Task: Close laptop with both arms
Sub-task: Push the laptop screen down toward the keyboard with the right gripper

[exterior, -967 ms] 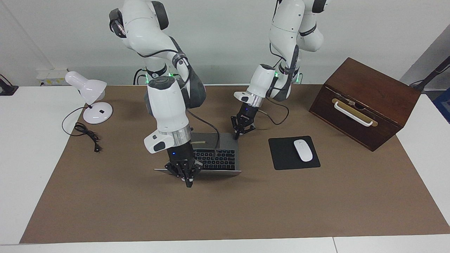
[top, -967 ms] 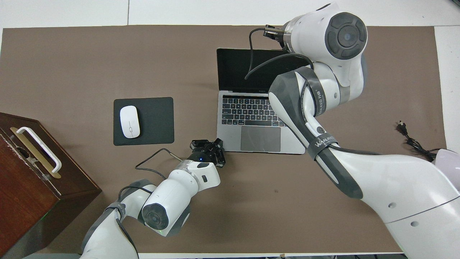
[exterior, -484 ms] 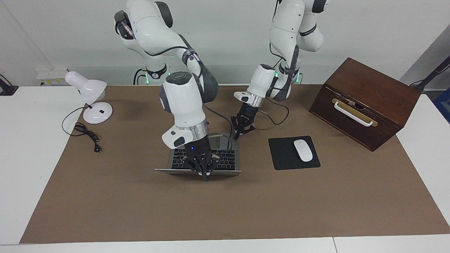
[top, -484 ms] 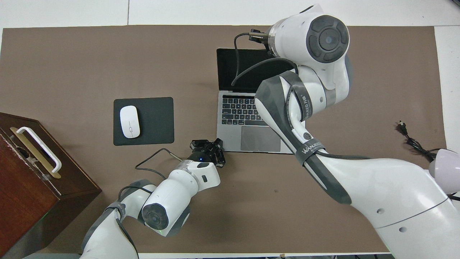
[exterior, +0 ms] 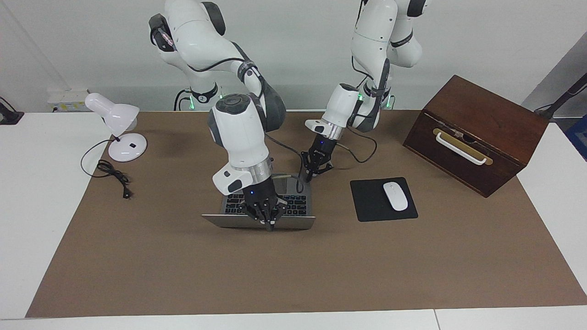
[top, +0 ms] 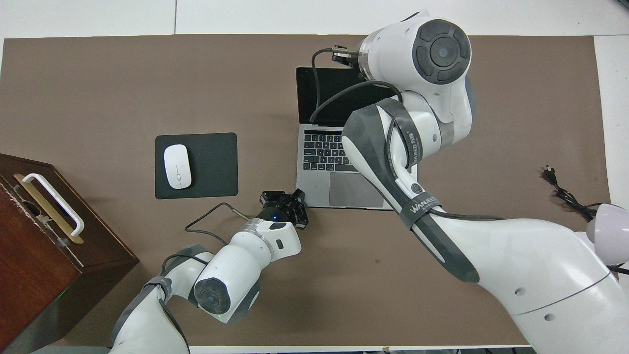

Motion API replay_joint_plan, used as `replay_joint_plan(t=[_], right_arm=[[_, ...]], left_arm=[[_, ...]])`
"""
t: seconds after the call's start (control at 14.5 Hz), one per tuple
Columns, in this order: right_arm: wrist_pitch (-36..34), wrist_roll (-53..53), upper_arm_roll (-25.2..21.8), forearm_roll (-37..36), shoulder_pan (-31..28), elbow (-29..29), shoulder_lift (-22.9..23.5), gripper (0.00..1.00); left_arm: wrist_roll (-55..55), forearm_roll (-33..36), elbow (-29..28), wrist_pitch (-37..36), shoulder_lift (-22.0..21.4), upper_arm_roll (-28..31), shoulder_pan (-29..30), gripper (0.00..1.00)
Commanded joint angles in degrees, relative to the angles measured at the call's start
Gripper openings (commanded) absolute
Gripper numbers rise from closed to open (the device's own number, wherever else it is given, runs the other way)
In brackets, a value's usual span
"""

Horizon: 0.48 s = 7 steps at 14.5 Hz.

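Two arms are at work on the laptop (exterior: 261, 206), which sits mid-bench on the brown mat, beside the black mouse pad (exterior: 383, 200) and mouse (exterior: 395, 195) that lie toward the left arm's end. Over the last second the right gripper (exterior: 268, 223) has swung from the corner of the lid nearer the right arm's end to the middle of its top edge, and the lid has begun to tip: from across the bench its silver back now shows as a broader band, and from overhead the dark screen (top: 324, 93) looks shorter than it did. The right gripper's fingers are pressed together with nothing between them; it touches or nearly touches the top edge of the lid and seems to push it, not pinch it.

The left gripper (exterior: 310, 175) has not moved. It rests by the laptop's front corner toward the left arm's end, fingers likewise pressed together and empty, probably steadying the base so it does not slide.

My reading is that closing has only just started: the lid is well short of shut, with most of the swing toward the keyboard (top: 324, 152) yet to come. The right arm's cable (top: 319, 88) droops across the screen and could get trapped as the lid comes down.
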Motion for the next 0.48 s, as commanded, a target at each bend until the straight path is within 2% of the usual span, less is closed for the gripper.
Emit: replay_joint_plan(t=[0.0, 0.21, 0.41], right_arm=[[-6.51, -0.32, 3.37, 1.38, -1.15, 0.29, -0.41, 0.0], [-15.64, -0.23, 3.92, 9.89, -2.38, 0.12, -1.46, 0.0], [-22.34, -0.32, 4.01, 10.79, -2.38, -1.02, -2.69, 0.0]], left_arm=[[1.25, -1.05, -3.19, -1.1, 0.79, 0.96, -1.38, 0.0], [1.51, -1.05, -3.02, -1.1, 0.97, 0.96, -1.38, 0.0], [1.51, -1.14, -2.93, -1.1, 1.06, 1.05, -1.99, 0.0]])
